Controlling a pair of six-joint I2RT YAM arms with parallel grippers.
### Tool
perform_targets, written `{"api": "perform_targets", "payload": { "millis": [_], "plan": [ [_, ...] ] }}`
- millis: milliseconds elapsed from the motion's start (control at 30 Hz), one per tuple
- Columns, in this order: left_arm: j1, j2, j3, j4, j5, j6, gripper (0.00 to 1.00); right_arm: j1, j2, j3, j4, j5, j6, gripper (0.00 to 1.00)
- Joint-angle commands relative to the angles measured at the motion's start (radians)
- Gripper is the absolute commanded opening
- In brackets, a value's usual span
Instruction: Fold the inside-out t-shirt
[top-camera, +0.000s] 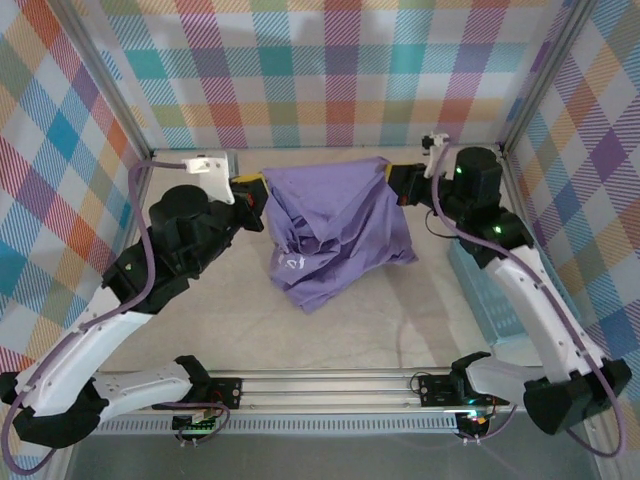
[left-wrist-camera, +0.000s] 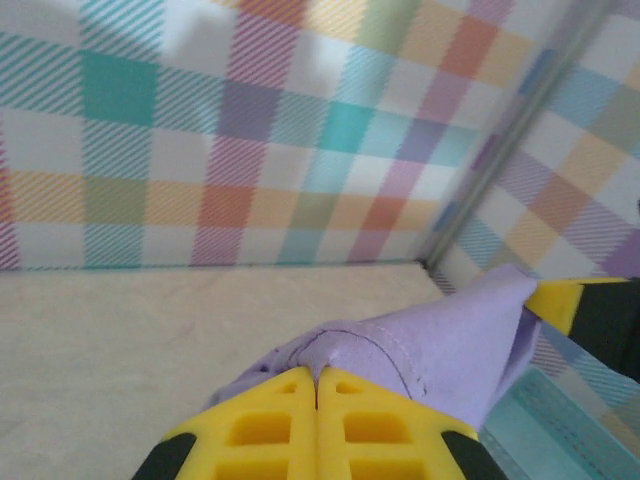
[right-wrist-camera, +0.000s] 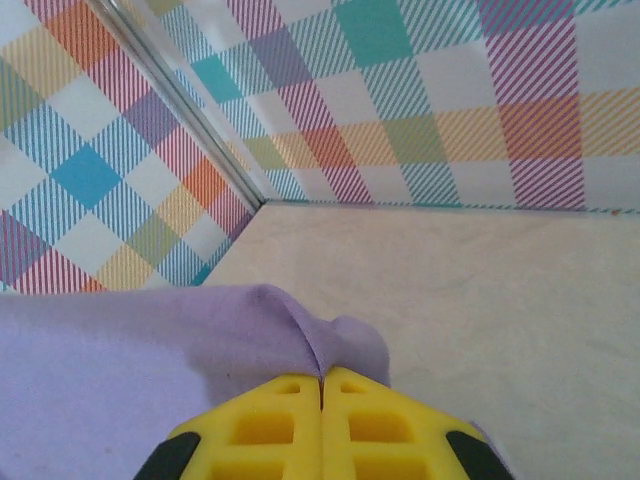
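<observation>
Plaid panels (top-camera: 320, 70) in teal, orange and purple wall in a pale bench (top-camera: 350, 340). A light blue basket (top-camera: 478, 290) stands at its right edge. Just left of the basket, the lavender t-shirt (top-camera: 340, 225) hangs between the two arms, with its top edge raised and pulled fairly straight. Its lower part sags in crumpled folds toward the bench.

The left fingers (top-camera: 254, 184) hold the top corner farthest from the basket. From the left wrist, these yellow fingers (left-wrist-camera: 270, 430) are pressed together, and a seamed fold of the t-shirt (left-wrist-camera: 440, 345) is pinched between them. The fabric stretches away toward the basket (left-wrist-camera: 540, 430).

The right fingers (top-camera: 398, 183) hold the top corner nearest the basket, above and behind it. From the right wrist, they (right-wrist-camera: 370, 430) are closed tight on a puckered fold of the t-shirt (right-wrist-camera: 120, 380), which spreads away from the basket side.
</observation>
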Motion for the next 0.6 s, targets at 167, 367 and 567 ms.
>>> {"api": "perform_targets", "payload": {
  "millis": [167,367,567],
  "plan": [
    [0.261,0.234,-0.191,-0.149,0.073,-0.210,0.00,-0.003,0.556,0.224,-0.276,0.091,-0.015,0.29],
    [0.432,0.364,-0.226,-0.173,0.152,-0.220,0.00,0.055,0.485,0.105,-0.252,0.143,-0.018,0.61],
    [0.490,0.467,-0.231,-0.172,0.162,-0.211,0.00,0.208,0.367,-0.127,-0.181,0.189,0.056,0.63]
  ]
}}
